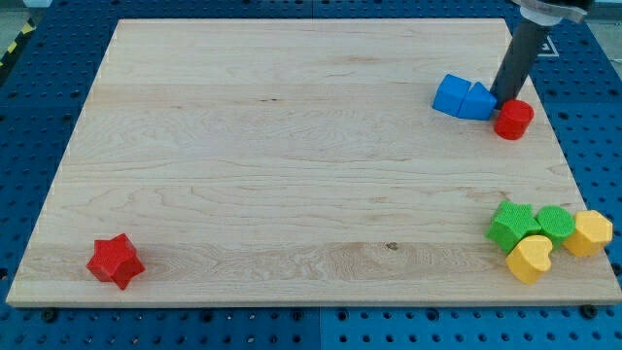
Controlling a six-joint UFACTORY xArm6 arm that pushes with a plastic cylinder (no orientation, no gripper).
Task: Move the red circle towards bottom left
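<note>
The red circle (513,119) is a short red cylinder near the view's right edge, in the upper part of the wooden board (292,175). My tip (502,100) comes down from the view's top right and stands at the circle's upper left edge, touching or nearly touching it. Two blue blocks (463,97) lie side by side just to the left of my tip.
A red star (116,261) lies at the board's bottom left. At the bottom right sit a green star (513,225), a green circle (556,223), a yellow hexagon (590,233) and a yellow heart (531,259), packed together.
</note>
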